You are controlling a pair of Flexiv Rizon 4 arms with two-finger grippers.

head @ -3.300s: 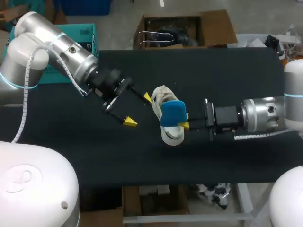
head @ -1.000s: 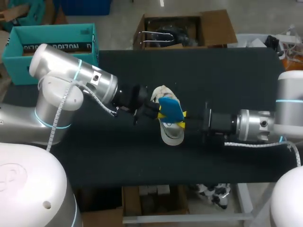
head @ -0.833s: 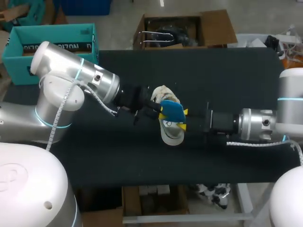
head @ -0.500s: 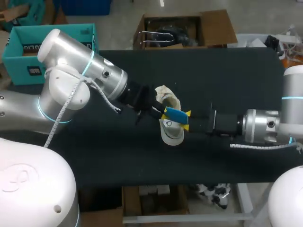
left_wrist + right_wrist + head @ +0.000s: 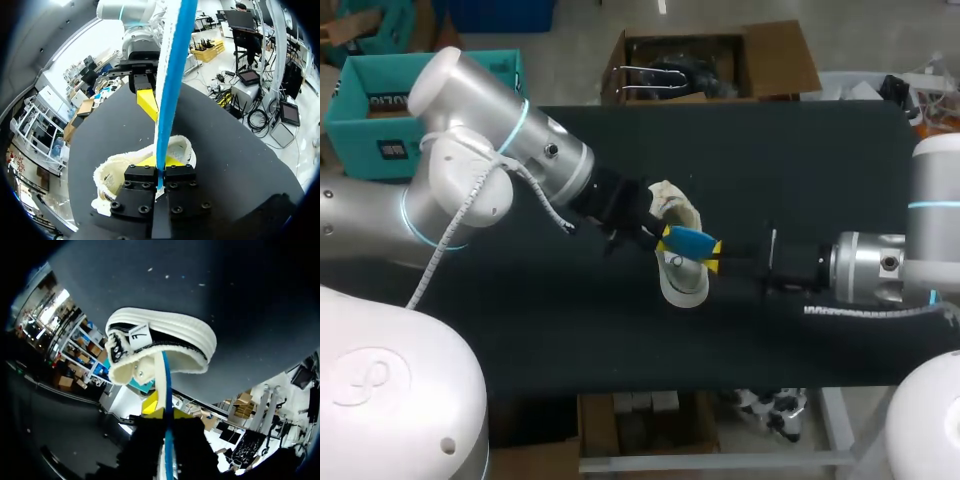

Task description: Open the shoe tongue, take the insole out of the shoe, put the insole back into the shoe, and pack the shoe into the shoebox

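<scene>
A white shoe stands upright in the middle of the black table. Just above its opening, a blue insole is held edge-up between both arms. My left gripper is shut on the insole's left end, my right gripper on its right end. In the left wrist view the insole rises edge-on from my left gripper over the shoe. In the right wrist view the insole runs from my right gripper toward the shoe. A teal shoebox stands at the far left.
My left arm crosses the table's left half and partly covers the teal box. My right arm lies low along the right half. Bare table shows behind and in front of the shoe.
My left arm swung in from the left and shut on the insole's left end. The insole tipped from flat-facing to edge-on and sank toward the shoe. My right gripper's fingers widened slightly.
</scene>
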